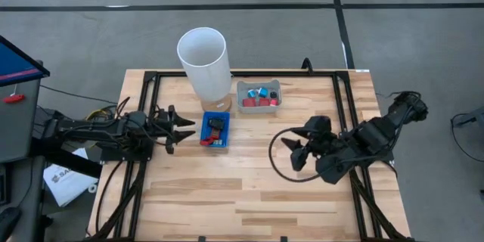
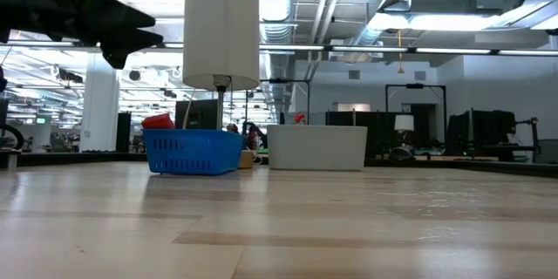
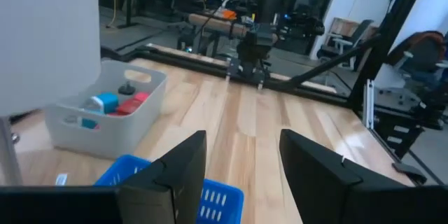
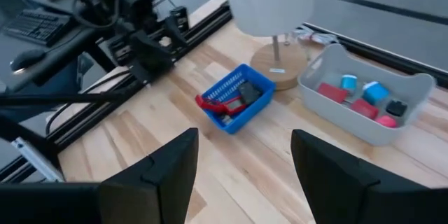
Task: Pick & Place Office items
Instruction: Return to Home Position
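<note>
Office items, small red and black pieces (image 1: 216, 126), lie inside the blue slotted plastic bin (image 2: 193, 153) at mid-depth on the pale wooden worktop (image 1: 227, 197), so this lot looks already placed.

Nearest the front edge, the right gripper (image 1: 291, 153) hangs over bare wood, well apart from both bins. Its fingers (image 4: 168, 175) are spread and hold nothing. It is still moving.

A little farther back, the left gripper (image 1: 185, 127) sits just beside the blue bin's left side. Its fingers (image 3: 175, 175) are likewise parted and empty, and they point toward the bin without being over it. That fits an arm with nothing left to carry.

Behind the blue bin and to its right, a light grey open plastic bin (image 1: 240, 97) holds further office items (image 4: 364, 107) in blue, red, pink and black. I cannot tell whether they belong there or await moving.

Farthest back, the tall white cylinder (image 1: 203, 57) stands on a round wooden base (image 4: 276, 59), just behind the blue bin.
</note>
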Controlling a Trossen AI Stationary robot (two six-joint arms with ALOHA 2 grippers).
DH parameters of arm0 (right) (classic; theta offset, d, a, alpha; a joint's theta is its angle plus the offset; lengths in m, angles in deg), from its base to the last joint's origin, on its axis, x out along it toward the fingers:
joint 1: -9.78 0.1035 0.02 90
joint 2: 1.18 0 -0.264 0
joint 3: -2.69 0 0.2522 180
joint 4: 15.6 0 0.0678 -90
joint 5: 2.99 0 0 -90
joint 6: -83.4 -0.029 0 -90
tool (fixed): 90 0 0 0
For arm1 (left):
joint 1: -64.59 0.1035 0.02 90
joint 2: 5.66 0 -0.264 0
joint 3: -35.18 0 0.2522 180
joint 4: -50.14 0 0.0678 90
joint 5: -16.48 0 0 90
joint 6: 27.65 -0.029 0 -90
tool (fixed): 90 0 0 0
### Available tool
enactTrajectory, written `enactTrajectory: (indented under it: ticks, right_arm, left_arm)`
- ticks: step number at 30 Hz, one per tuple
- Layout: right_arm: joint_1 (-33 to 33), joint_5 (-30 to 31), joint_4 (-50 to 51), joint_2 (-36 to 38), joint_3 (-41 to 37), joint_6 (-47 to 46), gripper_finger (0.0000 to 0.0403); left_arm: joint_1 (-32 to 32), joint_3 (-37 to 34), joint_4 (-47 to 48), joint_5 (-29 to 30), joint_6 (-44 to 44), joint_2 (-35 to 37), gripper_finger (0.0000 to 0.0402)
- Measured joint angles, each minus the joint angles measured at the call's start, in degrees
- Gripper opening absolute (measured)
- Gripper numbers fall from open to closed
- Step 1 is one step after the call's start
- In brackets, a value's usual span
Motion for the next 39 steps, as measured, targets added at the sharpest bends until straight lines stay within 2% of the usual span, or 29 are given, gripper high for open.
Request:
enactTrajectory:
  ticks: [8, 14, 18, 22, 29, 35, 39]
  right_arm:
    - [0.0, -0.5, 4.7, 2.2, 0.0, -4.8, 0.0221]
    - [-0.7, -1.7, 7.5, 2.3, 0.0, -6.1, 0.0221]
    - [-0.2, -2.0, 9.2, 2.3, 0.0, -9.9, 0.0221]
    - [0.8, -3.4, 11.7, 3.1, 0.0, -14.1, 0.0221]
    - [1.5, -4.0, 15.9, 5.6, 0.0, -17.0, 0.0221]
    - [2.6, -3.0, 22.6, 5.7, 0.0, -16.7, 0.0221]
    - [4.3, -2.7, 22.2, 7.2, -1.3, -13.0, 0.0221]
  left_arm:
    - [0.0, 0.0, 10.0, 0.0, -0.4, 10.9, 0.0179]
    - [0.0, -4.6, 10.3, 0.1, 2.4, 19.0, 0.0178]
    - [-0.1, -6.5, 7.2, -1.4, 3.8, 18.6, 0.0166]
    - [-0.1, -6.8, 6.8, -1.6, -0.3, 18.8, 0.0147]
    - [-0.1, -6.9, 6.8, -0.8, -4.4, 9.2, 0.0122]
    - [-0.1, -7.2, 6.1, -1.2, 0.3, -5.2, 0.0115]
    - [-0.1, -7.3, 5.3, -1.1, 1.9, -13.6, 0.0115]
